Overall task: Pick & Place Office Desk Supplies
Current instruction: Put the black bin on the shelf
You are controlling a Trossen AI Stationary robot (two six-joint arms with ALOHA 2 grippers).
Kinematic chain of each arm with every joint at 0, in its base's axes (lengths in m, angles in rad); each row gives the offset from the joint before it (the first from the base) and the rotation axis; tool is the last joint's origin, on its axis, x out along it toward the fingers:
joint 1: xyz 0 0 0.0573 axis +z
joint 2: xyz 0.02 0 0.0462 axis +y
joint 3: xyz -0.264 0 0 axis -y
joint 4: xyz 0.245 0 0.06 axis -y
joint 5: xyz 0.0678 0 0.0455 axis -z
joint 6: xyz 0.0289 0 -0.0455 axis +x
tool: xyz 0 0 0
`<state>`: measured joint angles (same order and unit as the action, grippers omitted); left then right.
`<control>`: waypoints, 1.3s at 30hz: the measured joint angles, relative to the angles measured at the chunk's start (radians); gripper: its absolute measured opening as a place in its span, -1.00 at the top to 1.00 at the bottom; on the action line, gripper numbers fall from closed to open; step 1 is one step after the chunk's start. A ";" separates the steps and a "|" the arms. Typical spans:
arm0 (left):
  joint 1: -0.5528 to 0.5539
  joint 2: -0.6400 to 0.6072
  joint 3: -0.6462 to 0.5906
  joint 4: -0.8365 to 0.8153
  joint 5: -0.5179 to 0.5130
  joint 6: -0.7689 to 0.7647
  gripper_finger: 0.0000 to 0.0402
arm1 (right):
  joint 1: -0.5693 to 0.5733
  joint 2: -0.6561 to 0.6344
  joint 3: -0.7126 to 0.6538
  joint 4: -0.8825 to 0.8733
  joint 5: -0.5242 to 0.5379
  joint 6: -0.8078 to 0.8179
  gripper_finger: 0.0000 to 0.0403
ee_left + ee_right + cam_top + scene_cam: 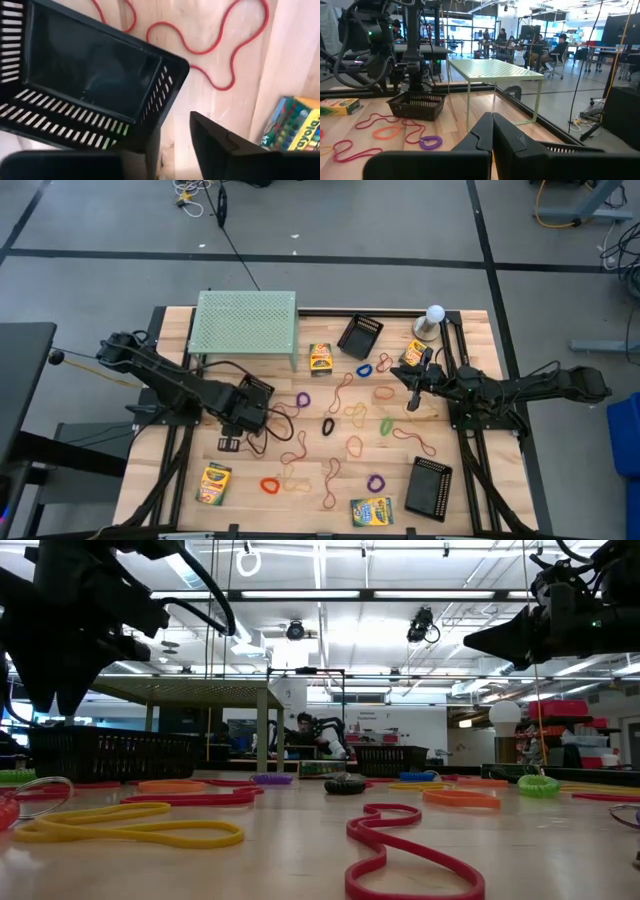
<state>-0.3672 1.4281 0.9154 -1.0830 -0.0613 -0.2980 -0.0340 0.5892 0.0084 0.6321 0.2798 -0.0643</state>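
Many thin rubber bands, such as a red one [215, 55] and a yellow one [130, 832], lie scattered on the wooden table [470, 480]. A black mesh tray [85, 75] rests on its base on the table's left side [257, 392]. My left gripper [175, 150] points down beside one of the tray's corners and is open, with bare wood between its fingers. One finger [150, 155] stands right at the tray's outer wall. A crayon box [295, 125] lies close by. My right gripper [492, 132] hangs level over the table's right side [410, 395], shut and holding nothing. My left gripper has one finger next to the outer wall of the black mesh tray near its corner [167, 107]. Finger and wall are both dark there, so I cannot tell whether they touch. The tray stays flat on the table.
A pale green perforated stand [246, 325] stands at the far left. A white globe [434, 318] is at the far right. Two more black trays [360, 335] [428, 487] and several crayon boxes [320, 357] [214, 483] [371, 510] sit among the bands.
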 joint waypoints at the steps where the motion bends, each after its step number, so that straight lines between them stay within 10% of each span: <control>1: 0.000 0.000 0.000 -0.002 -0.014 0.008 0.34 | 0.000 0.000 0.000 0.000 0.000 0.000 0.98; 31: -0.087 0.120 -0.033 0.006 -0.148 0.087 0.20 | 0.000 0.000 0.000 -0.004 -0.026 -0.007 0.98; 39: -0.087 0.144 -0.051 0.007 -0.181 -0.052 0.65 | 0.000 0.000 0.000 0.000 -0.026 -0.032 0.98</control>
<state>-0.4541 1.5716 0.8642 -1.0764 -0.2425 -0.3497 -0.0338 0.5892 0.0084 0.6321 0.2541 -0.0961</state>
